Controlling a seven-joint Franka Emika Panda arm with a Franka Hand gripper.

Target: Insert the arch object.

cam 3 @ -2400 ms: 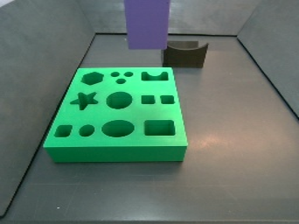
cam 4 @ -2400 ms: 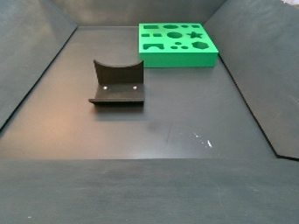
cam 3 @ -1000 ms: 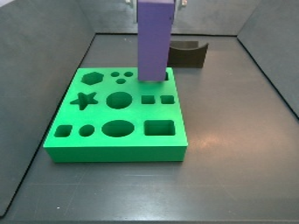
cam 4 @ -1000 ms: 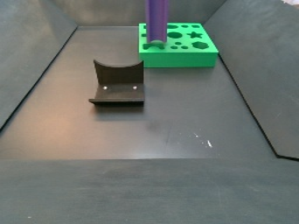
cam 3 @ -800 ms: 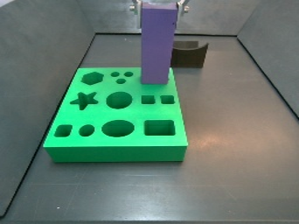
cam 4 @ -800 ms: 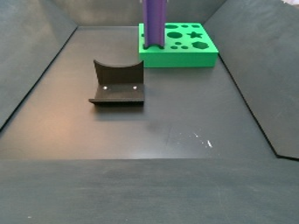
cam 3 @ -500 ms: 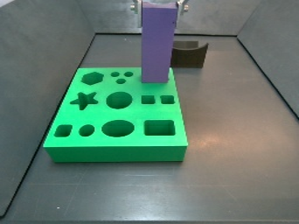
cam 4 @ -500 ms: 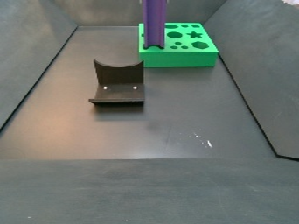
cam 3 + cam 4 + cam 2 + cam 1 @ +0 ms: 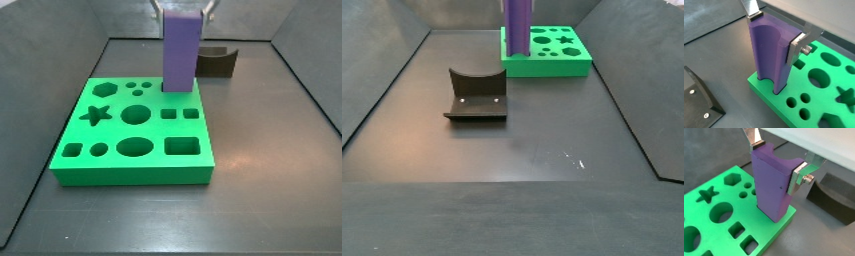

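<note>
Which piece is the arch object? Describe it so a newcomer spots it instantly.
Find the bright green board with shaped cut-outs on the dark floor. At its far corner nearest the squat dark notched block, the gripper holds a tall purple block upright. It is the only purple, tall thing in the scene.

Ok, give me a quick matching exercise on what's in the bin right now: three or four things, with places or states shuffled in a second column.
Things:
1. arch object
2. green board
3. fixture
4. gripper

Places or states:
A. standing alone on the dark floor, apart from the board
B. lying flat, with star, round and square cut-outs on top
C. clamped on the top of the purple block
D. upright, lower end at the board's corner cut-out

Pairs: 1-D, 2-B, 3-A, 4-C
</note>
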